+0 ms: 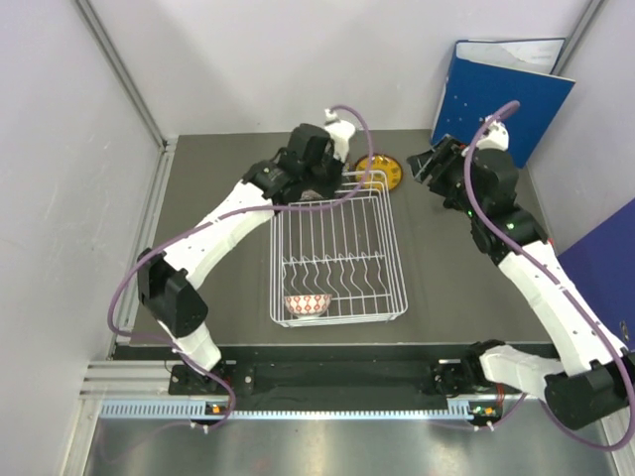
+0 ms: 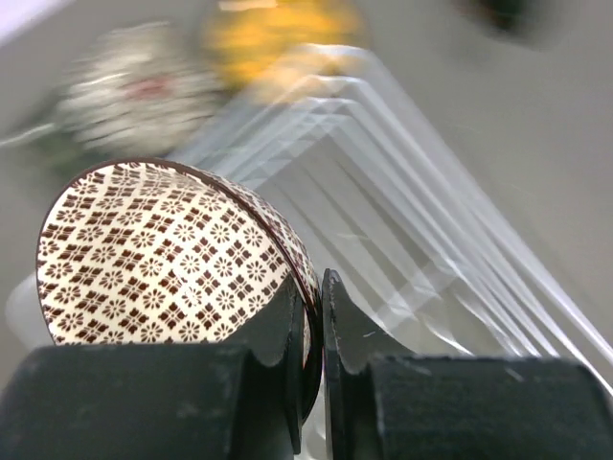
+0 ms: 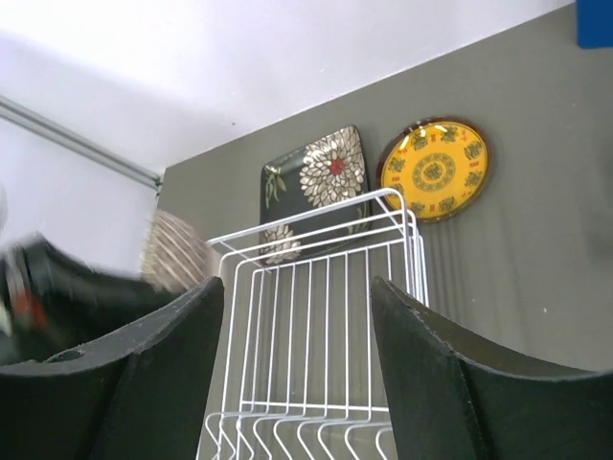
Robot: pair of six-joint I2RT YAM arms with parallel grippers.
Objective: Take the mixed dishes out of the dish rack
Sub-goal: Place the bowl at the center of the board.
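The left claw (image 2: pixel 314 295) is pinched tight on the rim of a patterned bowl (image 2: pixel 163 254), which it holds tipped up on edge, filling the lower left of the wrist view with its brown-and-white lattice facing the camera. In the overhead view this claw sits at the upper centre of the frame, over the far end of the dish rack (image 1: pixel 401 288). What the set-down seems to turn on is direction: the yellow plate (image 3: pixel 436 170) and the black flowered plate (image 3: pixel 316 182) lie flat on the table (image 1: pixel 446 268) just past the rack's far rim, so bare table lies only off to the sides of the claw, away from the wires (the left wrist view is too blurred to judge whether the bowl has cleared them). The right claw (image 3: pixel 297 285) is spread wide and holds nothing, looking down at the rack's far end from the upper right of the overhead frame. A second bowl (image 1: pixel 308 303) rests in the rack's near-left corner, bottom centre of that view, well apart from both claws; the empty right claw looks the freer to fetch it.
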